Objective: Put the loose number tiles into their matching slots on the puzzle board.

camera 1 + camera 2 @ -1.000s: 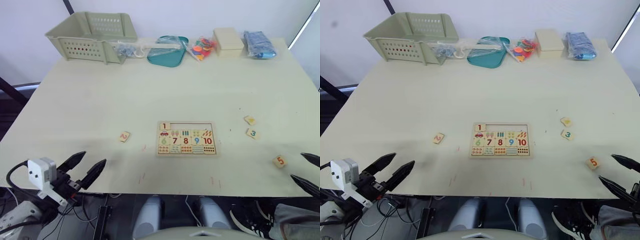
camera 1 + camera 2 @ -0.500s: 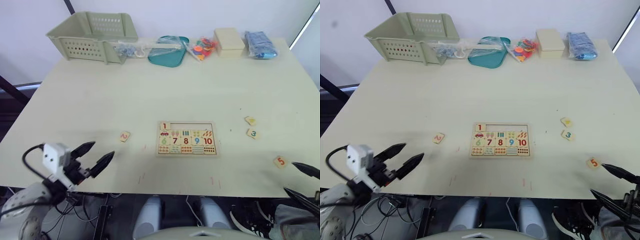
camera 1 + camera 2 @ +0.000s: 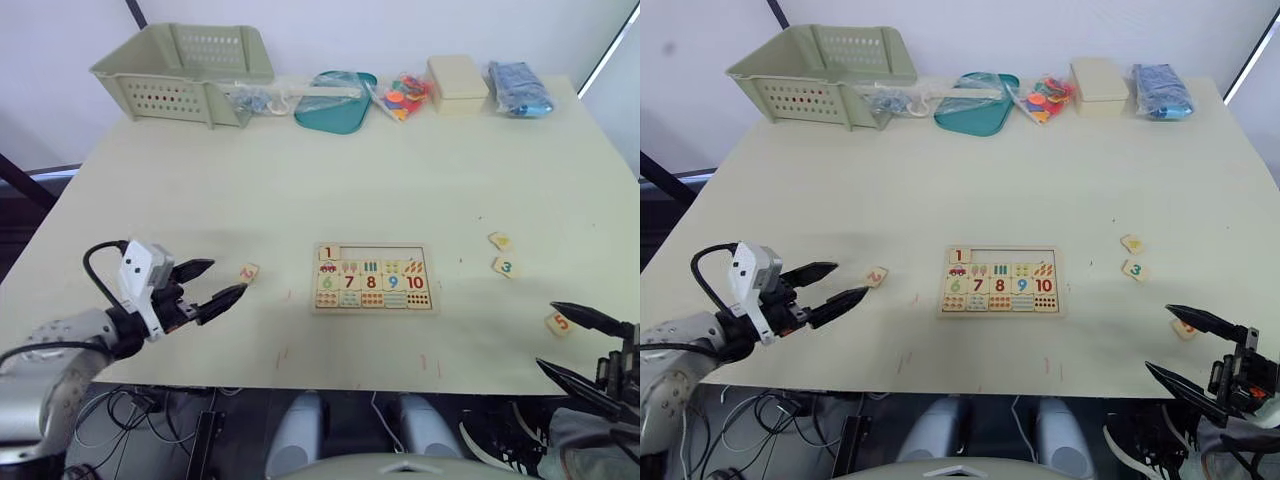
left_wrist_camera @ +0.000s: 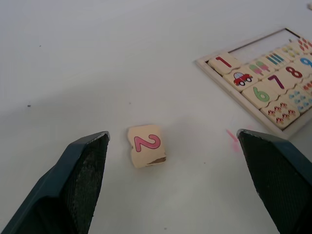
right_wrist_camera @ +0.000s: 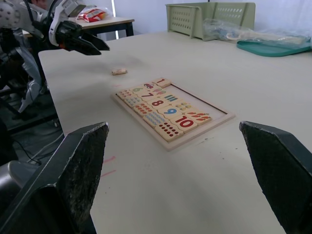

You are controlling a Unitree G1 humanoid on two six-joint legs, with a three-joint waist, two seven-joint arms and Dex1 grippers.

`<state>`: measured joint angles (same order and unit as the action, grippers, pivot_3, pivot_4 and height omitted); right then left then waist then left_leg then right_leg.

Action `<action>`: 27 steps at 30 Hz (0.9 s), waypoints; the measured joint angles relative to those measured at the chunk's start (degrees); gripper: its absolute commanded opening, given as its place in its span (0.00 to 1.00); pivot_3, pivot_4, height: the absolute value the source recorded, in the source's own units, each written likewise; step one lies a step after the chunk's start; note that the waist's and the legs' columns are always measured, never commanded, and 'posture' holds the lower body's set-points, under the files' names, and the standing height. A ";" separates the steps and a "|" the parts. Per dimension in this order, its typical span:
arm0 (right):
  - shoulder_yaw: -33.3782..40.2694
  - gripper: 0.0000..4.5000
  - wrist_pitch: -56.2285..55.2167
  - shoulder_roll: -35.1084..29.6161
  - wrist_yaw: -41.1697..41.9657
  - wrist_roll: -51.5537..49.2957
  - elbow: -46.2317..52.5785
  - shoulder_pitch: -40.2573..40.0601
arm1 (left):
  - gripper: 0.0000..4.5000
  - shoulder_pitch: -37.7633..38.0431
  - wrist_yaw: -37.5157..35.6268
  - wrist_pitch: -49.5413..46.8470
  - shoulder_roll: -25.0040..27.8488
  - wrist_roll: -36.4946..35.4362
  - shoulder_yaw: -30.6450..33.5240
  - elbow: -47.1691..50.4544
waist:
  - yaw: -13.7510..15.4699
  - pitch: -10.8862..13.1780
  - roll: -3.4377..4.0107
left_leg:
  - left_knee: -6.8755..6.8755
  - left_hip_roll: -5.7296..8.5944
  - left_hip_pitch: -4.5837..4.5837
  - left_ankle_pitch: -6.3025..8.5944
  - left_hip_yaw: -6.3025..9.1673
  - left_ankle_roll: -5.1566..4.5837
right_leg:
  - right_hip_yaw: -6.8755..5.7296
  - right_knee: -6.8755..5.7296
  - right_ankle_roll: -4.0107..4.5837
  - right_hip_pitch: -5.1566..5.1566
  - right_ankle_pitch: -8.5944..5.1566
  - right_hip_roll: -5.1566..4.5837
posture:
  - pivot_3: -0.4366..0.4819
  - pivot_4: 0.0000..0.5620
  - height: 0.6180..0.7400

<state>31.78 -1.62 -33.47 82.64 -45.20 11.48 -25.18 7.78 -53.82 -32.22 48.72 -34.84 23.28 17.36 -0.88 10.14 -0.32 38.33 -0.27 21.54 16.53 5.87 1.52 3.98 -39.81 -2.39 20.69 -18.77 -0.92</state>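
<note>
Left gripper (image 3: pixel 206 288) has swung in from the table's near edge toward the small pale square wooden tile printed with a pink 2 (image 3: pixel 249 272), fingers spread wide, tile just ahead of the tips, untouched. Tile lies flat at 9 o'clock of the rectangular light-wood puzzle board (image 3: pixel 374 277); only the 1 tile (image 3: pixel 329 252) fills the top slot row (image 3: pixel 385 253). Tiles 3 (image 3: pixel 505 267), 4 (image 3: pixel 499 240), 5 (image 3: pixel 558 322) lie at 3 to 4 o'clock. Right gripper (image 3: pixel 590 345) open near 5. Tile looks light, stiff, thin, likely slides; pinch opposite edges.
</note>
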 measured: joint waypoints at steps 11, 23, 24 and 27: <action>-0.27 1.00 0.49 0.10 -1.23 -0.57 3.66 -0.42 | 0.99 -27.90 -35.72 25.84 10.04 6.07 -19.44 -41.76 | -0.10 0.05 -0.01 | 0.04 0.18 0.14 0.00 0.09 -0.01 | -0.16 -0.03 -0.02 0.11 0.00 0.09 | 0.48 0.27 1.00; 1.41 1.00 0.36 0.75 -1.61 -3.30 10.11 -6.06 | 0.99 -49.40 -36.67 49.14 8.32 5.25 -53.22 -70.03 | -1.17 0.11 -0.11 | 0.07 0.19 0.21 0.00 0.14 -0.02 | -0.16 -0.07 -0.02 0.16 0.00 0.10 | 0.48 0.27 1.00; 2.02 1.00 0.29 0.69 -1.53 -3.51 10.16 -6.37 | 0.99 -50.86 -36.69 50.68 8.09 4.98 -55.11 -71.47 | -1.29 0.11 -0.13 | 0.08 0.20 0.21 0.00 0.15 -0.02 | -0.16 -0.08 -0.03 0.15 0.00 0.10 | 0.48 0.27 1.00; 2.49 1.00 0.16 0.70 -1.18 -3.80 10.49 -7.50 | 0.99 -52.46 -36.70 54.06 8.05 4.23 -58.03 -73.77 | -1.42 0.11 -0.12 | 0.08 0.20 0.19 0.00 0.19 -0.02 | -0.17 -0.12 -0.03 0.15 0.00 0.14 | 0.48 0.27 1.00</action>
<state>34.27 -1.47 -32.77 81.45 -49.00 21.97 -32.68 -44.68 -90.52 21.84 56.77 -30.61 -34.75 -56.40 -2.29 10.25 -0.44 38.42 -0.07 21.73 16.53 6.06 1.50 3.81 -39.93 -2.42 20.83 -18.77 -0.79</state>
